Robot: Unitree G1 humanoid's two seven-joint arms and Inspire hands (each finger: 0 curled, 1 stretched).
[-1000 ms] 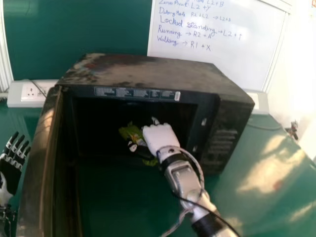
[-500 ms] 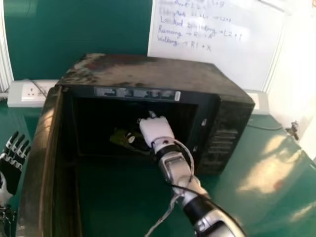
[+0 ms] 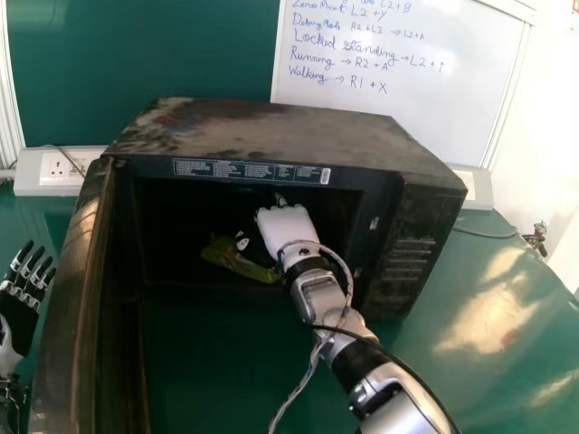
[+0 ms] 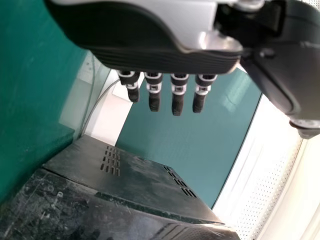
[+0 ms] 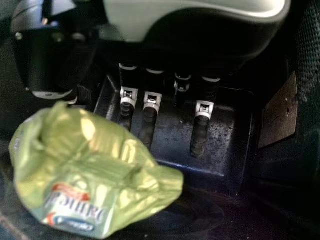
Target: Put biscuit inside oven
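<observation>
At the left edge of the head view, the left hand is held idle, its fingers straight. Near the centre, inside the oven, the biscuit packet is laid, its long axis sloped down rightward. Just right of it is the nearer right hand, fingers extended, nothing gripped; toward lower right it should probably be withdrawn.

right arm — extended forward; right hand, fingers straight; left hand — far left, fingers straight
</observation>
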